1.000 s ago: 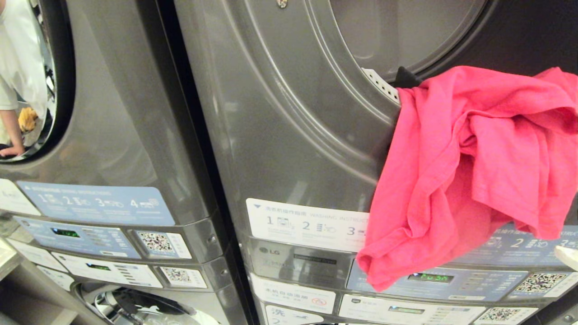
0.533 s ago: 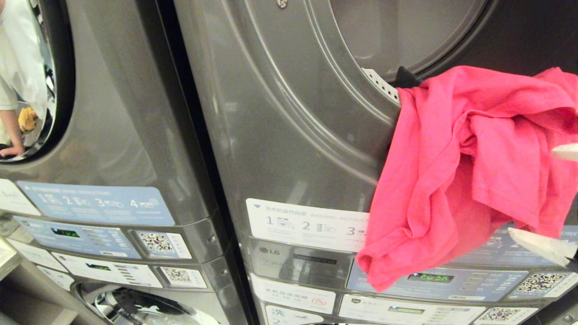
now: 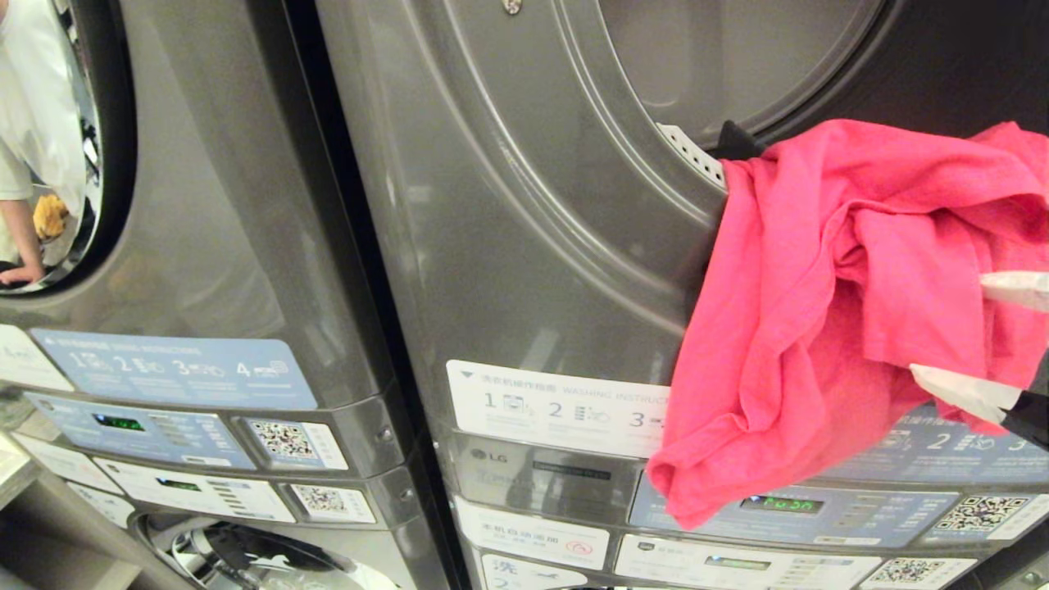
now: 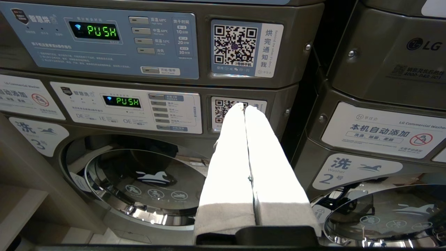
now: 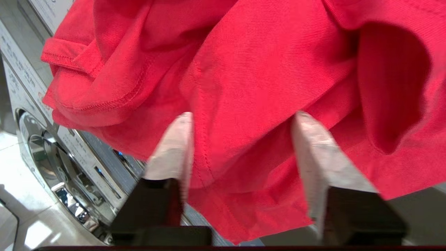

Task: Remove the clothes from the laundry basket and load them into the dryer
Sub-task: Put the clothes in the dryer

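A pink garment (image 3: 852, 311) hangs out of the grey dryer (image 3: 533, 205), draped over the lower rim of its round opening and down across the control panel. My right gripper (image 3: 951, 328) comes in from the right edge, open, its two white fingers on either side of a hanging fold. The right wrist view shows that fold of the garment (image 5: 244, 69) between the spread fingers of the right gripper (image 5: 243, 116). My left gripper (image 4: 244, 106) is shut and empty, parked low before the washers. The laundry basket is out of view.
A second stack of grey machines (image 3: 205, 205) stands to the left, with a person reflected in its door glass (image 3: 33, 123). Lit control panels (image 3: 778, 504) run below the dryer. Round washer doors (image 4: 139, 177) sit lower down.
My right gripper has come up into the head view from the lower right and reached the garment's hanging edge. Its fingers stand closer together than half a second ago. The garment has barely moved.
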